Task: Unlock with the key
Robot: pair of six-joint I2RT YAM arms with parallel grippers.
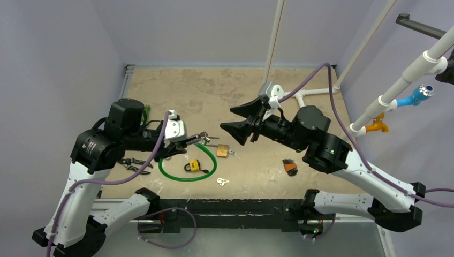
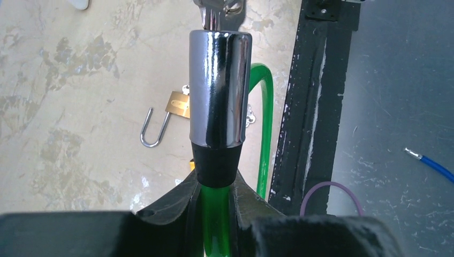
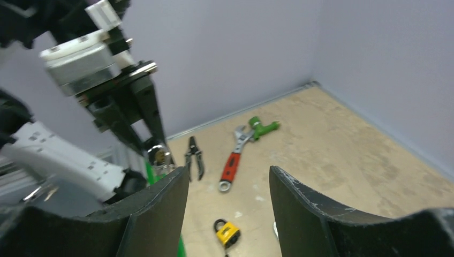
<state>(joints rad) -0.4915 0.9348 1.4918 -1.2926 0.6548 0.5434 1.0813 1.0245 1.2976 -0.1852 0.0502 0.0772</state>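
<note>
Fingers point(image 2: 171, 206) of the left gripper point(image 2: 214, 184) are clamped on the lock point(image 2: 218, 88), key point(image 2: 217, 13) inserted at top; right gripper point(image 3: 227, 174) is spread wide.

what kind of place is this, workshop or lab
Probably a robot test cell in a lab: plain walls box in a worn tabletop, the left arm and right arm are bolted at its near edge, and a cable lock, brass padlock and wrench serve as props.

Robot lab cell (walled tabletop point(image 1: 214, 91))
</note>
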